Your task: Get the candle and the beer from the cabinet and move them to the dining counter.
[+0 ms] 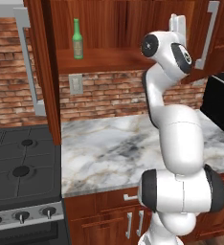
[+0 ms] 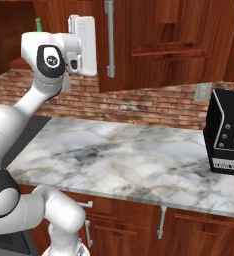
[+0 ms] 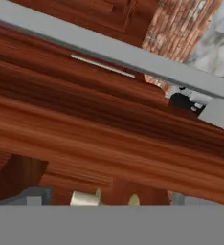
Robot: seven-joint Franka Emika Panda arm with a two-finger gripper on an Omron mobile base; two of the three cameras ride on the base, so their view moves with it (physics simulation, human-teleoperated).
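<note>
Up inside the dark reddish-brown wooden wall cabinet (image 1: 109,28), the two-finger gripper (image 3: 104,203) gapes wide, holding nothing. The short cream-white candle on its brass candlestick (image 3: 87,198) stands deeper in, beyond the tips; the slim green glass beer bottle (image 1: 77,39) stands well left.

No legible text: the beer (image 1: 77,40) carries a pale label too small to read, and white markings on the black appliance (image 2: 228,135) are unreadable.

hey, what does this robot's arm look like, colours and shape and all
The arm is glossy white, built of thick rounded segments with dark, near-black bands and round caps at the joints. Its hand is a white, boxy block. No cables can be made out, but the dark caps near the wrist carry a small white logo.
</note>
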